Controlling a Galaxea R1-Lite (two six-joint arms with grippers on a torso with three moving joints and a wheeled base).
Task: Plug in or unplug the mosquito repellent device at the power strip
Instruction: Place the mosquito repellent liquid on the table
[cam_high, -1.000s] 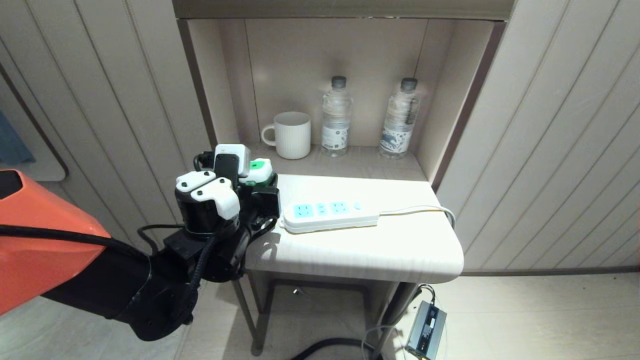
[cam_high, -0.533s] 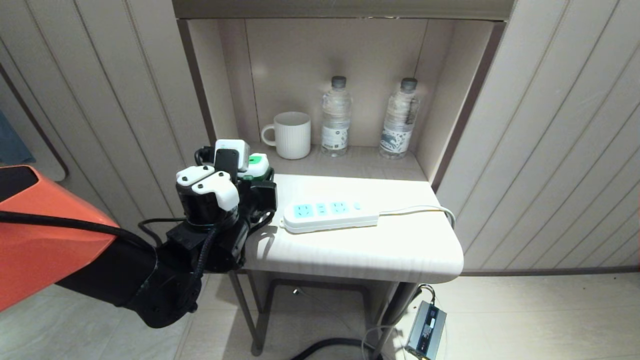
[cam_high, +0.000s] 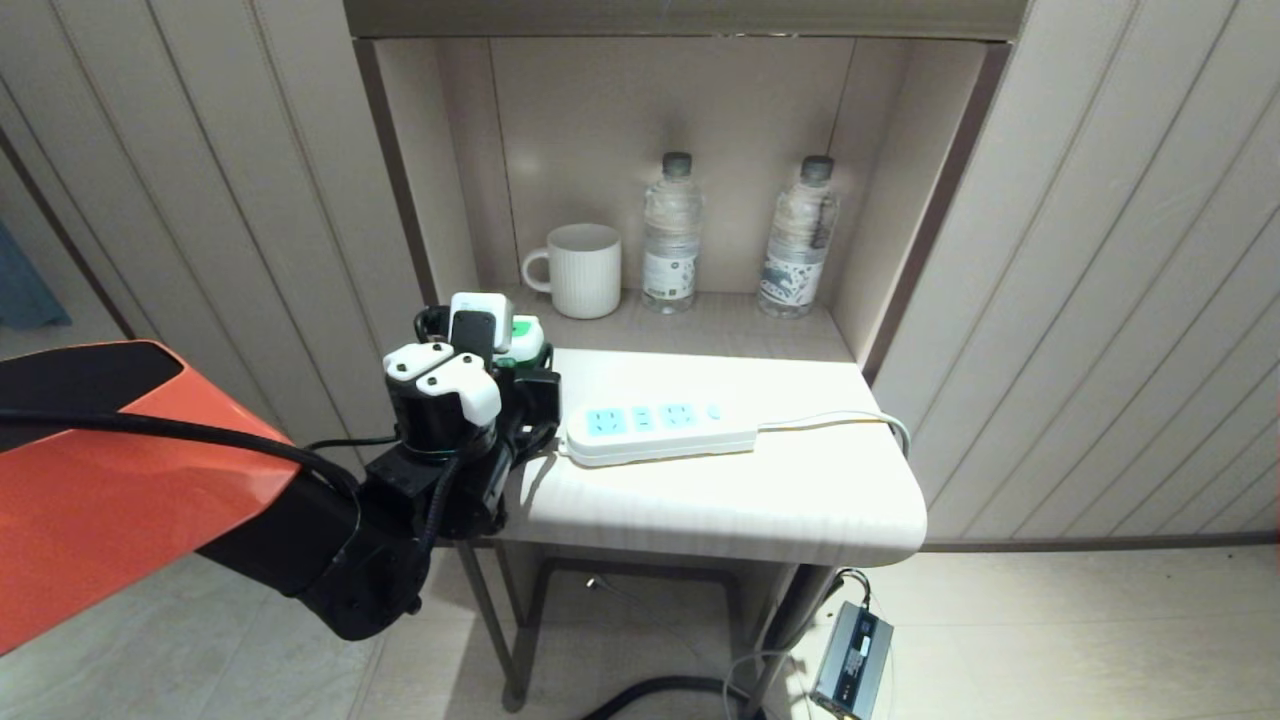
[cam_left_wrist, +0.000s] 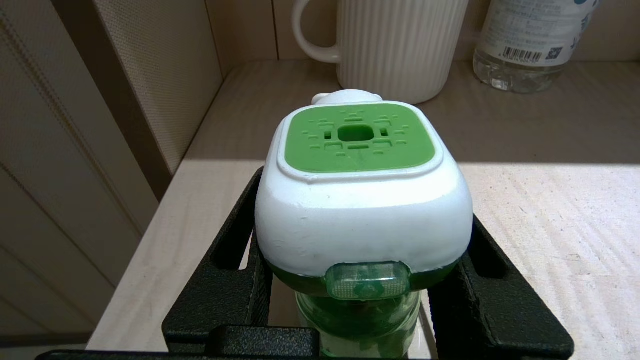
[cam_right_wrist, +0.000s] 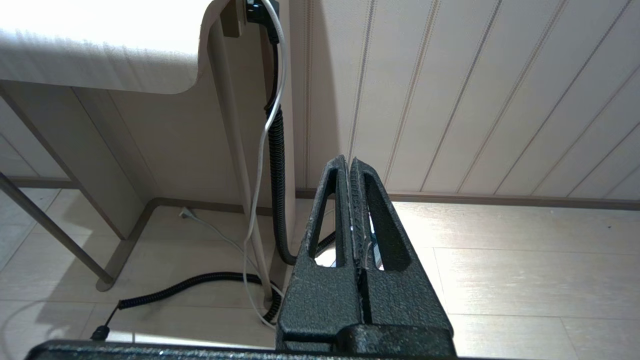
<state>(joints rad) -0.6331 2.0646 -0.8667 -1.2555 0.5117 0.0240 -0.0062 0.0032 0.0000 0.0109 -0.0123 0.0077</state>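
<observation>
Head view: the left gripper (cam_high: 520, 375) hangs at the left end of the small table (cam_high: 800, 520), its two black fingers (cam_left_wrist: 225, 280) pinching the mosquito repellent device (cam_high: 522, 338) by its green bottle, with the white-and-green plug head standing upright above them. The left wrist view shows the same hold from behind: the device (cam_left_wrist: 362, 200) sits between both fingers over the table's far-left corner, and its prongs are hidden on the far side. The power strip (cam_high: 660, 430) lies flat on the table just beside the gripper, its three light-blue socket faces turned up and all unoccupied, its cord (cam_high: 840, 420) running off the right edge. A mug (cam_high: 585, 270) and two water bottles (cam_high: 672, 235) stand in the niche behind, well apart from the strip. The right gripper (cam_right_wrist: 355, 220) is parked low beside the table, fingers pressed together on nothing. Judged risks: the sockets face up while the prongs appear to point sideways, so the device probably needs tilting before insertion, and a smooth rounded bottle could twist in the pinch; misaligned prongs would catch on the socket face; the strip lies loose, so an off-axis push could slide it along the tabletop; liquid might seep if the bottle is laid over for long.
</observation>
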